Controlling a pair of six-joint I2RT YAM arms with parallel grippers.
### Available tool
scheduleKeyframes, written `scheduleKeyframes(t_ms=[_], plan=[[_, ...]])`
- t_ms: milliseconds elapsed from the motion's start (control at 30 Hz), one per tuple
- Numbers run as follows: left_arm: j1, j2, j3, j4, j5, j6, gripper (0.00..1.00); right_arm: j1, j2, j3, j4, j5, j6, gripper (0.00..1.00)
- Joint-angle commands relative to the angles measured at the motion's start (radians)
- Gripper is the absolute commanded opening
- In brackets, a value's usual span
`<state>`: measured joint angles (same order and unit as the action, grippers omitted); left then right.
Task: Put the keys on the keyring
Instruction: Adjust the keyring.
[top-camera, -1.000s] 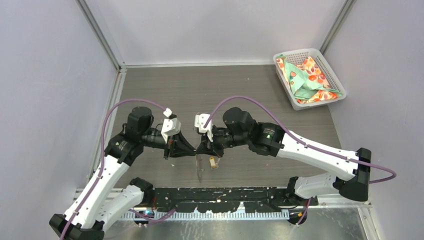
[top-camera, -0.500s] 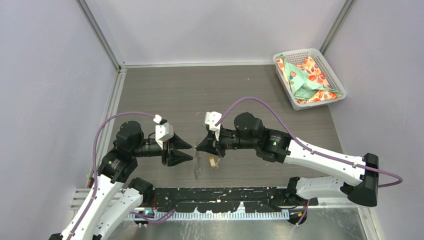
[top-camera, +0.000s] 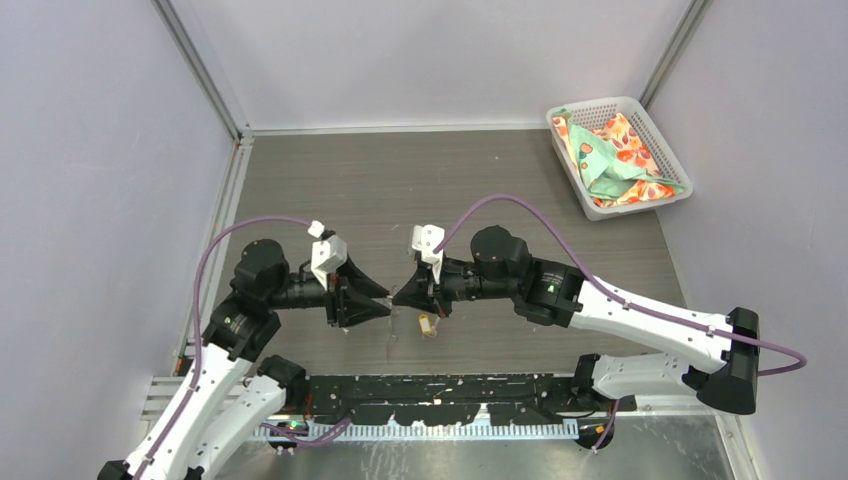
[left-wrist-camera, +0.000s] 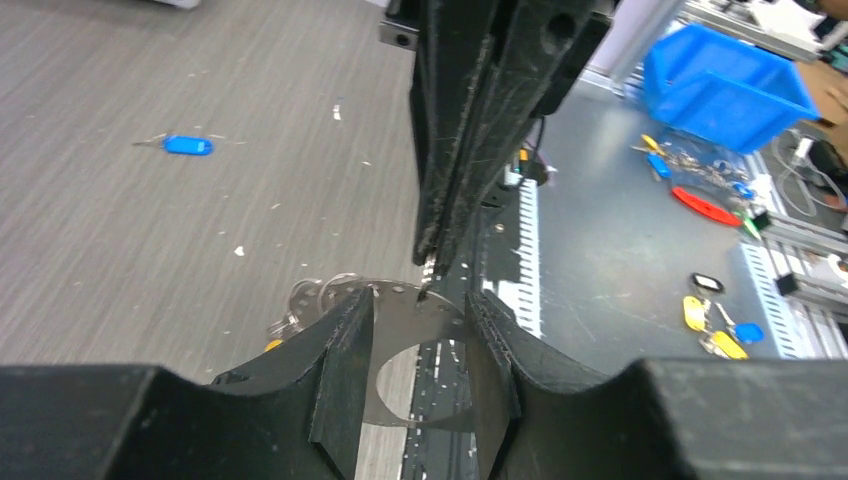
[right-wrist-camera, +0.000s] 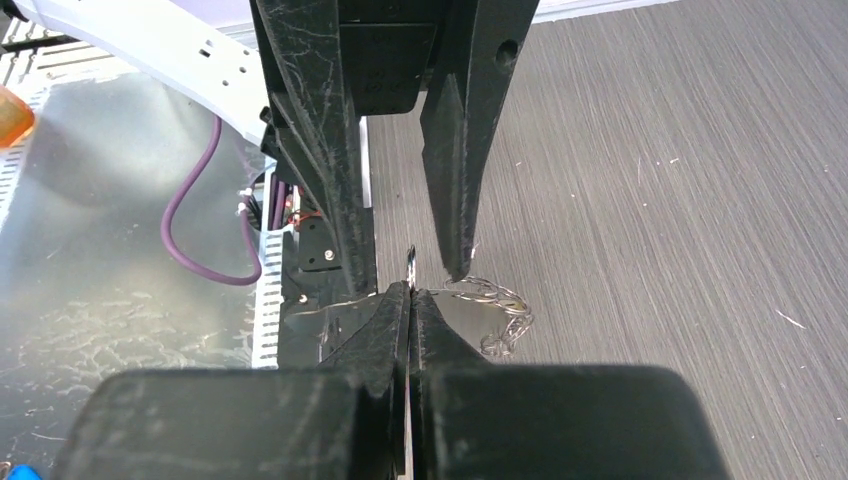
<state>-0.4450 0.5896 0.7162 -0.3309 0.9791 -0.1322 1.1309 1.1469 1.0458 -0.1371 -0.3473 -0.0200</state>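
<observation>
Tabletop (top-camera: 400, 180) of grey woodgrain carries a white basket (top-camera: 590, 104) at its far right corner; left gripper (left-wrist-camera: 420, 330) stands partly open, fingers flanking the right gripper (right-wrist-camera: 410, 295), pinched tight on what seems the keyring (right-wrist-camera: 490, 292) cord; yellow key (top-camera: 427, 324) lies just beside them; blue key (left-wrist-camera: 187, 145) lies well apart.

The left gripper (top-camera: 384, 307) and right gripper (top-camera: 398, 297) face tip to tip above the surface (top-camera: 400, 190). A key (top-camera: 427, 325) lies just beside them. A basket (top-camera: 600, 104) holding cloth (top-camera: 610, 165) sits far right.
</observation>
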Motion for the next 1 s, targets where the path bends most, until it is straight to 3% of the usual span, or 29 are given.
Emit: scheduleKeyframes(t_ms=[0,200,433,533,667,833,967], plan=[[-0.003,0.03,0.011,0.041,0.154,-0.015,0.4,0.003,-0.013,0.033,0.049,-0.029,0.0,0.01],[-0.003,0.044,0.009,0.028,0.229,0.041,0.25,0.003,-0.008,0.037,0.048,-0.042,0.005,0.01],[-0.003,0.038,0.007,0.063,0.188,0.013,0.11,0.004,-0.009,0.035,0.048,-0.045,0.011,0.01],[-0.003,0.029,0.004,0.047,0.178,0.017,0.1,0.003,-0.016,0.032,0.05,-0.04,0.012,0.01],[-0.002,0.009,0.0,0.034,0.173,0.02,0.19,-0.002,-0.027,0.025,0.058,-0.043,0.019,0.01],[-0.003,0.006,0.003,0.038,0.174,0.025,0.01,-0.005,-0.018,0.026,0.062,-0.064,0.02,0.01],[-0.003,0.002,0.004,0.049,0.155,0.006,0.0,-0.005,-0.015,0.026,0.062,-0.074,0.019,0.01]])
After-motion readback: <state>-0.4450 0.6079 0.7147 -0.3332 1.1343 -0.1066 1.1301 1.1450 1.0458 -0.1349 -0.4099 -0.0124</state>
